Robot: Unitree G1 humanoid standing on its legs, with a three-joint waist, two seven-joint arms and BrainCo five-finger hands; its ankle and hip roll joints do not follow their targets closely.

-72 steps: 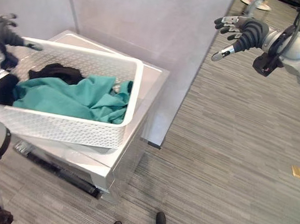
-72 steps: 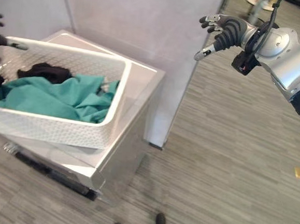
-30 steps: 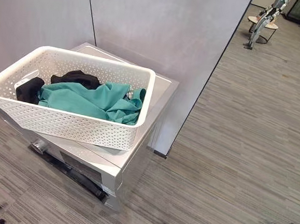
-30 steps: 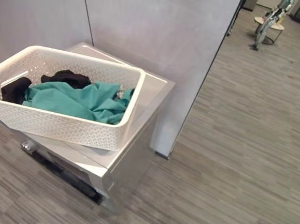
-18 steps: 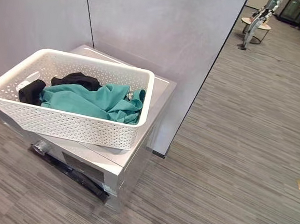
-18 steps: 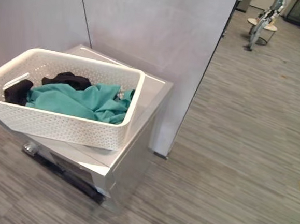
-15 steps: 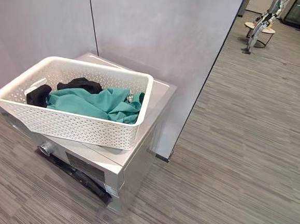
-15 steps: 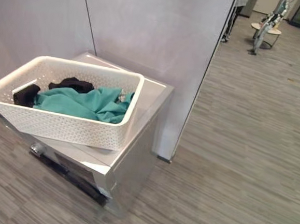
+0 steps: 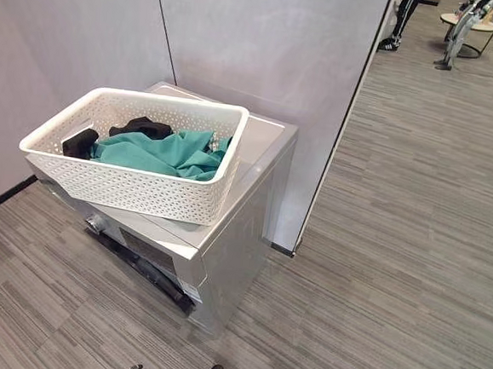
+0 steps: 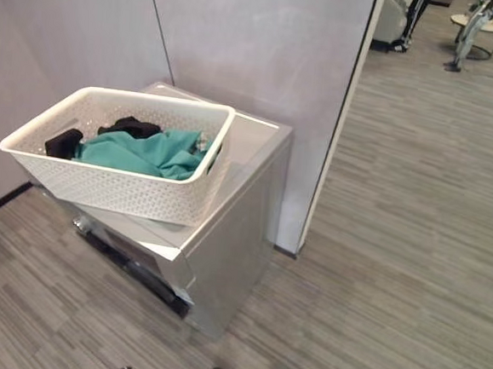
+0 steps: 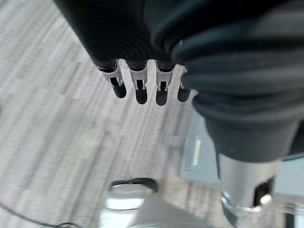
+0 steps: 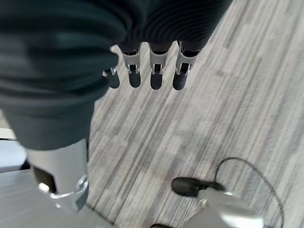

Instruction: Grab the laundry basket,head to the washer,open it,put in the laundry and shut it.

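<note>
Left wrist view shows the left hand [image 11: 142,88] w/ fingers hanging straight, holding nothing; right hand [image 12: 152,71] same. Washer [image 9: 225,234] door is seen nearly edge-on, on the front below the white laundry basket [image 9: 143,195] sitting on top. Basket holds a teal cloth [image 9: 159,154] & black clothes [image 9: 140,127]. Grey wall panel [image 9: 266,49] right behind.

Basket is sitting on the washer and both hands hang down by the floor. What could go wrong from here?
The laundry basket sits askew on the washer, one end overhanging the front edge, so a clumsy grab could tip it. The teal cloth is heaped near one rim and might spill. Both the left hand and right hand hang open, holding nothing.
</note>
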